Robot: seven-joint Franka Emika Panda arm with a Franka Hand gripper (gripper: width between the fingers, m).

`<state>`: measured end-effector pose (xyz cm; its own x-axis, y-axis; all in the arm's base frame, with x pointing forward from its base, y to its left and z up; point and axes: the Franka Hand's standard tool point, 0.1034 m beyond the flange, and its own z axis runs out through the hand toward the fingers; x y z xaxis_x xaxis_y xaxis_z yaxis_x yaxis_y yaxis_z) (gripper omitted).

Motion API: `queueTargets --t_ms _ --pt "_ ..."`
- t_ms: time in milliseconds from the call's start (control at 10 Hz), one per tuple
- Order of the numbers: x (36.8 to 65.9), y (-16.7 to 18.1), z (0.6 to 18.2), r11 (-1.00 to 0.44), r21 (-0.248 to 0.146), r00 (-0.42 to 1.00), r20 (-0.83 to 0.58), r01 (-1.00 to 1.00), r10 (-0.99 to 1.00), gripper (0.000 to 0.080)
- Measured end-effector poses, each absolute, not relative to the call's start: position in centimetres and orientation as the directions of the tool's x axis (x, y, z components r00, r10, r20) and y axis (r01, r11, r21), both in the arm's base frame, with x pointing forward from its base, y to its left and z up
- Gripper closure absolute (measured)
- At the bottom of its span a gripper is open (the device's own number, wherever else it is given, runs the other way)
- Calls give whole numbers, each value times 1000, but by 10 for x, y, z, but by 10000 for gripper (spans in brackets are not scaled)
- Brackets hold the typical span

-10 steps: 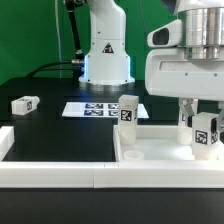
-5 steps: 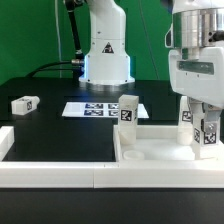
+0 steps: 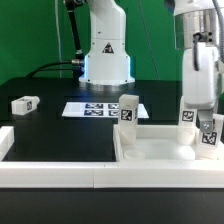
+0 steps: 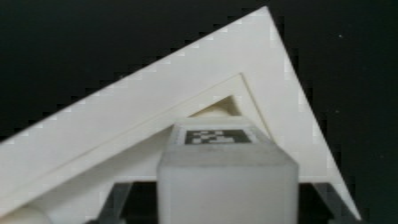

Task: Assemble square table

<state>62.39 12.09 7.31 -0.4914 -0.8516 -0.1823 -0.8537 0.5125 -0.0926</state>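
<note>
The arm point(image 3: 200, 70) is held upright at the exterior view's right, wrist pointed downward; the end effector point(image 3: 206, 126) is clamped around a leg block point(image 3: 208, 140).

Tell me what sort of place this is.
Probably a robotics lab bench: a robot arm base mounted behind a black table, a marker board of printed tags, and a green backdrop.

White square table point(image 3: 165, 142), white black-tagged leg block point(image 3: 207, 131)
</note>
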Motion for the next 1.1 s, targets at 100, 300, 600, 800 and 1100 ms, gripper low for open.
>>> queueTargets --t_ms 100,300,600,800,1100 --pt "624 121 73 546 -95 -521 -204 -832 -829 509" --pt "624 121 73 525 -106 -497 -208 -845 -842 509" --pt "622 125 68 226 -158 -205 -139 -961 -969 215" --pt "623 125 68 94 -171 -76 -110 -981 -991 167" --pt "623 124 68 -129 -187 144 -68 -974 -987 151"
